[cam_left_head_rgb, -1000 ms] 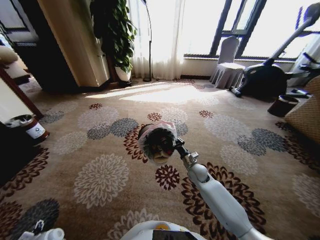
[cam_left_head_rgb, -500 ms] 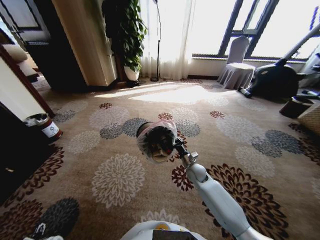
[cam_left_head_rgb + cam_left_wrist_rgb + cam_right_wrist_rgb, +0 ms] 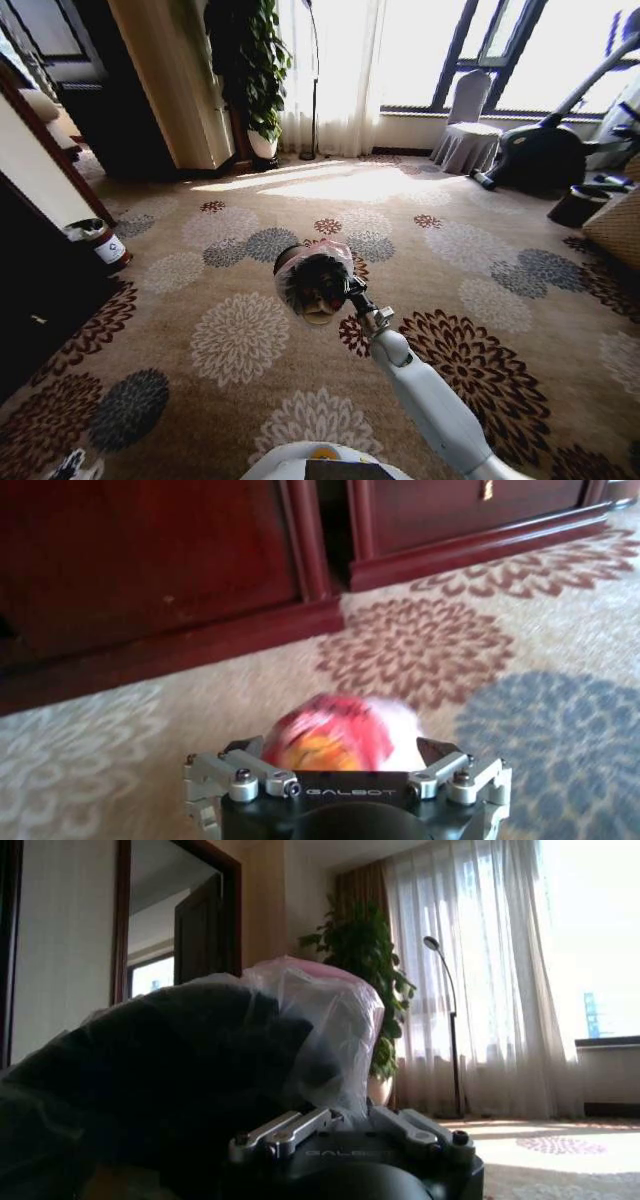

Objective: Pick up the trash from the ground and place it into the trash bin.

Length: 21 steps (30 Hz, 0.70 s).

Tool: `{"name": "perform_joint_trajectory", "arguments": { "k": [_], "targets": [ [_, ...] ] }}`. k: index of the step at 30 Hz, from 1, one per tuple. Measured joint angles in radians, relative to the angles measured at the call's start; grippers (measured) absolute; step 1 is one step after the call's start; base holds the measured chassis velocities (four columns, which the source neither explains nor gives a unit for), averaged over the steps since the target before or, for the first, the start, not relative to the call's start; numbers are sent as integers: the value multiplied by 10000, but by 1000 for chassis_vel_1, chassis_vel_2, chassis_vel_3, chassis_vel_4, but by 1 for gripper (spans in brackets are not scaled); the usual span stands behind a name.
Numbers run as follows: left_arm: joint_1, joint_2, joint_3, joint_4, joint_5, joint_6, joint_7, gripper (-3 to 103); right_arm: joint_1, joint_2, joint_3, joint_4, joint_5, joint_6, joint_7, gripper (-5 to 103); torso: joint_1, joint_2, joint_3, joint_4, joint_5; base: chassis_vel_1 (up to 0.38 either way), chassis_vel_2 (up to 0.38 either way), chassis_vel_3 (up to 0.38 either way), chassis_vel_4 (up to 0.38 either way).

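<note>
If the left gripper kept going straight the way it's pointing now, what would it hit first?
Probably the patterned carpet, since the left gripper, open with a red and yellow wrapper between its fingers, angles downward; past that stands the dark wooden cabinet base. Depth is unclear.

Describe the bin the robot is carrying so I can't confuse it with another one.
Above the flowered carpet, mid-room, the right gripper holds the trash bin aloft. It is small, round and dark, with a whitish plastic bag over its rim, unlike the white-labelled bin by the dark cabinet.

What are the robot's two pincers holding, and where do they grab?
The right pincer holds the bagged trash bin by its rim. The left pincer holds nothing; it is open, with a crumpled red-and-yellow wrapper between its fingers.
</note>
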Motion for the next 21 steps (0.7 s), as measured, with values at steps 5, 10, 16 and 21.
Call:
{"name": "perform_joint_trajectory", "arguments": {
  "k": [5, 10, 16, 21],
  "targets": [
    [-222, 84, 72, 491, -427, 69, 72, 100, -31, -64, 33, -5, 17, 36, -3, 0, -1, 1, 0, 5, -4, 139, -96, -102, 101],
    [-1214, 695, 110, 1834, -921, 406, 487, 100, -87, -181, 55, 29, 36, 39, 0, 0, 9, -2, 8, -2, 3, -31, 28, 34, -44],
    [-2340, 1303, 246, 3462, -1250, 865, 1382, 97, -119, -407, 62, 299, 145, 40, 1, 0, 7, -1, 5, -3, 4, -16, 18, 5, -22],
    [-2257, 1110, 243, 3481, -1000, 412, 1558, 81, -120, -453, 162, 358, 197, 42, 3, 0, 6, -1, 5, 1, 0, 0, 0, 0, 0]
  ]
}}
